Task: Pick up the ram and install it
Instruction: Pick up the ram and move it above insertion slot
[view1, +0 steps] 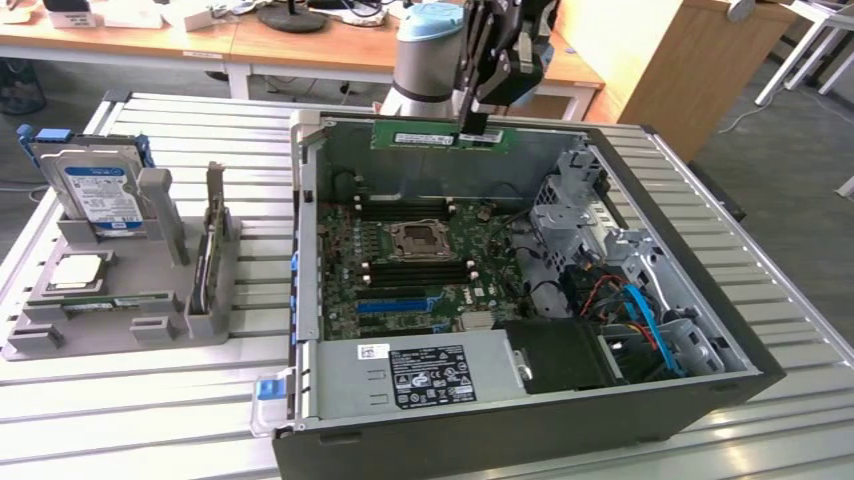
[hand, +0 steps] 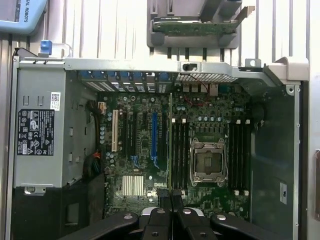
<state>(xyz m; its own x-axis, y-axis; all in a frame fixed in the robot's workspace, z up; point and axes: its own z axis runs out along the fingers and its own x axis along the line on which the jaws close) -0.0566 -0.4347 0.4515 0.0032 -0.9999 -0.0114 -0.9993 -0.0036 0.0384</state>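
Observation:
The ram (view1: 438, 137) is a long green stick with a white label. It hangs level above the motherboard in the open computer case (view1: 310, 250). My gripper (view1: 473, 126) is shut on its upper edge near the end toward the exterior view's right. In the wrist view the black fingers (hand: 164, 202) are pressed together, straight above the motherboard (hand: 145, 150). The black memory slots (hand: 180, 155) flank the CPU socket (hand: 207, 162). The exterior view shows the same slots (view1: 416, 268) and socket (view1: 416, 240) well below the stick.
A grey parts holder (view1: 80, 340) stands at the exterior view's left with a blue-labelled hard drive (view1: 102, 192), a silver CPU (view1: 75, 271) and an upright card (view1: 214, 215). Inside the case are the power supply (view1: 416, 375), a drive cage (view1: 574, 200) and blue cables (view1: 647, 320).

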